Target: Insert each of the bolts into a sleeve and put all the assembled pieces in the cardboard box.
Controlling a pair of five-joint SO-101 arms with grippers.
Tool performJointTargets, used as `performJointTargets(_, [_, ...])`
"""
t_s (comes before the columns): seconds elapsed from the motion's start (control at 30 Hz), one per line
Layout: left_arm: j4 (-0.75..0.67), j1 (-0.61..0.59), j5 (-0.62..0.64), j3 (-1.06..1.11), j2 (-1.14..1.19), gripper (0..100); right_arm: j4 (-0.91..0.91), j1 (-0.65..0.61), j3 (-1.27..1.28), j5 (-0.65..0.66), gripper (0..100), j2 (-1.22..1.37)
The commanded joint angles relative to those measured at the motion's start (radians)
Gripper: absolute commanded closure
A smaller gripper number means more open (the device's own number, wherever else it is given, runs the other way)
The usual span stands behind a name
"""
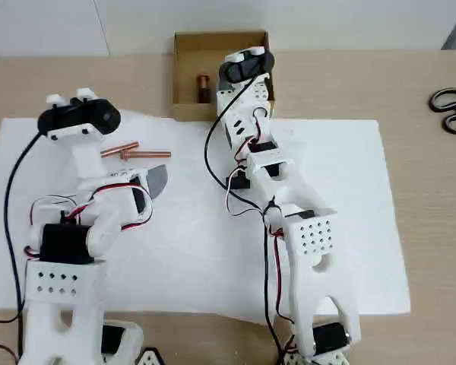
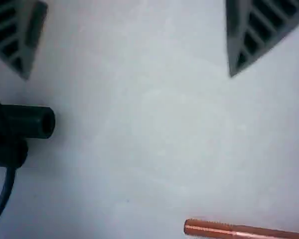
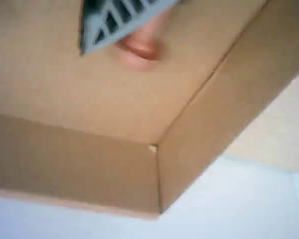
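Observation:
Two copper bolts [image 1: 120, 148] [image 1: 146, 154] lie side by side on the white sheet [image 1: 342, 175], left of the cardboard box [image 1: 184, 72]. My left gripper [image 2: 128, 74] hangs open over bare sheet, nothing between its fingers; one bolt [image 2: 239, 230] lies a short way off. In the high view that gripper [image 1: 153, 182] is just below the bolts. A copper piece [image 1: 203, 87] lies inside the box. My right gripper [image 3: 120, 22] is inside the box with a blurred copper piece [image 3: 139, 47] right beside it; whether it holds the piece is hidden.
Scissors [image 1: 452, 110] lie on the wooden table at the far right. Two black sleeves lie near the left gripper. The box walls [image 3: 204, 134] stand close around the right gripper. The sheet's middle is bare.

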Motion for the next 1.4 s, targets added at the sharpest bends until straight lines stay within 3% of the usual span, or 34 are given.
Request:
performJointTargets(0.0, [-0.021,0.026,-0.011,-0.005,-0.023,76,0.081,0.012,-0.051,0.014,80.4,-0.079])
performJointTargets(0.17, [-0.018,0.080,-0.011,-0.012,-0.023,76,0.334,0.044,-0.044,0.008,80.4,-0.266])
performJointTargets(0.6, [-0.018,0.077,-0.009,-0.013,-0.023,76,0.997,0.054,-0.044,0.008,80.4,-0.679])
performJointTargets(0.97, [-0.008,0.077,-0.008,-0.036,-0.025,76,1.713,-0.008,-0.044,0.009,80.4,-1.009])
performJointTargets(1.13, [0.015,0.077,-0.008,-0.076,-0.025,76,1.886,-0.050,-0.044,0.012,80.4,-1.089])
performJointTargets(1.37, [0.012,0.075,-0.008,-0.079,-0.025,76,1.888,-0.053,0.012,0.068,80.1,-1.013])
